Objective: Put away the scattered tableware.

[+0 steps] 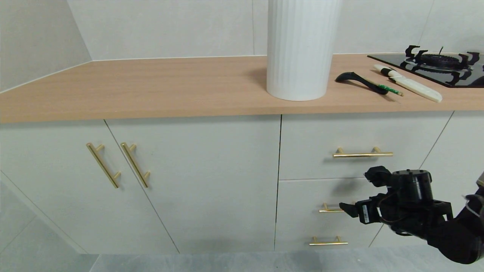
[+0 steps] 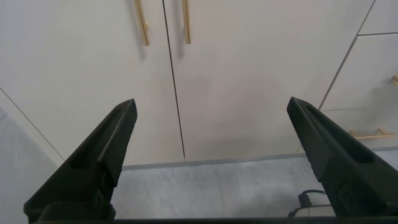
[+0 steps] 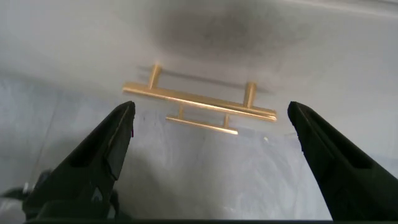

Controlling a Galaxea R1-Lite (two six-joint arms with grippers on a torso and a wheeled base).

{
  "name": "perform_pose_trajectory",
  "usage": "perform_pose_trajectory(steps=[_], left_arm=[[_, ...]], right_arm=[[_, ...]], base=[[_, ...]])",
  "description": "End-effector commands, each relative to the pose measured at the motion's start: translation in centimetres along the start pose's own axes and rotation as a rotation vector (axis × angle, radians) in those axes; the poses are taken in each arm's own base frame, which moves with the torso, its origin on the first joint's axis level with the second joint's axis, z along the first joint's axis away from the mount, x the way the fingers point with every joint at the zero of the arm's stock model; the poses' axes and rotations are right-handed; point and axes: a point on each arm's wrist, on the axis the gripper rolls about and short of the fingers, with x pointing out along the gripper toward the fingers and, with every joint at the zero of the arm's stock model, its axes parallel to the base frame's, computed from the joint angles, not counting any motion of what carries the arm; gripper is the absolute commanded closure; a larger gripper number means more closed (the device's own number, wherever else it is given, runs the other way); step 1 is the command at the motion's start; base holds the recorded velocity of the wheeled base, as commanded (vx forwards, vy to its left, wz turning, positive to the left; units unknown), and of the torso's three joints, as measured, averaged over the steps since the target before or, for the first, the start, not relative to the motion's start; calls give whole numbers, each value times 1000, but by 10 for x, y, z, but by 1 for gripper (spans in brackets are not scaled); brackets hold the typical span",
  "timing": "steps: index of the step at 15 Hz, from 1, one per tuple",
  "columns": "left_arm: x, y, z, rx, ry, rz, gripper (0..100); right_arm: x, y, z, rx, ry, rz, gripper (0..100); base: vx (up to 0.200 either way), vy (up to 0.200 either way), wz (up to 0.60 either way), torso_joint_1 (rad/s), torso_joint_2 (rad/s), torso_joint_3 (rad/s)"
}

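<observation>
On the wooden counter [image 1: 151, 87] lie a black ladle [image 1: 358, 82], green chopsticks [image 1: 390, 90] and a white knife [image 1: 411, 85], to the right of a tall white ribbed container [image 1: 300, 49]. My right gripper [image 1: 361, 192] is open, low in front of the drawer stack, just short of the middle drawer's gold handle [image 1: 330, 209]. The right wrist view has that handle [image 3: 199, 101] between and beyond the open fingers of the right gripper [image 3: 211, 111]. My left gripper [image 2: 211, 107] is open and empty, facing the cabinet doors [image 2: 249, 74] near the floor.
A black gas hob [image 1: 442, 62] sits at the counter's far right. The top drawer handle [image 1: 363, 154] and bottom drawer handle [image 1: 328, 241] are above and below the right gripper. Two cabinet door handles [image 1: 117, 164] stand at the left. Grey tiled floor [image 1: 227, 262] lies below.
</observation>
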Motion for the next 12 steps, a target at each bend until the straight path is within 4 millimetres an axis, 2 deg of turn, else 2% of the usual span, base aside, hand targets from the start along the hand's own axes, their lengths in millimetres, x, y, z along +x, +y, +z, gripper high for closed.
perform_pose_trajectory(steps=[1, 12], left_arm=[[0, 0, 0, 0, 2, 0, 0], [0, 0, 0, 0, 2, 0, 0]], right_arm=[[21, 1, -21, 20, 48, -20, 0], [60, -2, -34, 56, -21, -190, 0]], base=[[0, 0, 0, 0, 0, 0], [0, 0, 0, 0, 0, 0]])
